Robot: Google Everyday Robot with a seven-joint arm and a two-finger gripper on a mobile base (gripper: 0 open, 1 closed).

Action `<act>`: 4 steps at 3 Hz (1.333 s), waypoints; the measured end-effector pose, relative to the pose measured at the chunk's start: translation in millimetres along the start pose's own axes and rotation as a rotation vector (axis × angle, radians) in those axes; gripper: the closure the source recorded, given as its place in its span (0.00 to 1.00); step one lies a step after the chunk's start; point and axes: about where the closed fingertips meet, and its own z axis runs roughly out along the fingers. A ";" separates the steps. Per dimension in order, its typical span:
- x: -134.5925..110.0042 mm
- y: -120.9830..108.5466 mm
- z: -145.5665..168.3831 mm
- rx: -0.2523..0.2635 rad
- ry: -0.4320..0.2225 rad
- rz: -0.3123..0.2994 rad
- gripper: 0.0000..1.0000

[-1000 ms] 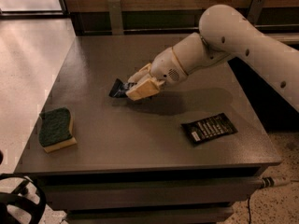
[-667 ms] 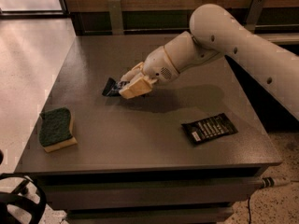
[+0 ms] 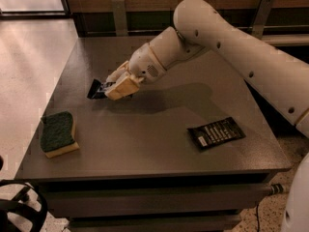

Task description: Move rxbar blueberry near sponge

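Gripper (image 3: 115, 84) is clamped on one end of the bar (image 3: 96, 89), low over the left-middle of the table (image 3: 159, 158). The sponge (image 3: 57, 134) sits near the front-left corner, not close yet. I'd slide the bar low along that diagonal and set it flat just beside the sponge without nudging it; the black wrapper (image 3: 216, 133) is well out of the way.

one high view angled down across the table (image 3: 145, 144); pincer (image 3: 111, 86) left of centre
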 end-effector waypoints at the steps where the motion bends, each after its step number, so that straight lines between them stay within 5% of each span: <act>1: -9.5 1.9 16.4 -0.030 -0.004 -0.025 1.00; 4: -10.9 3.8 22.4 -0.042 -0.003 -0.028 0.35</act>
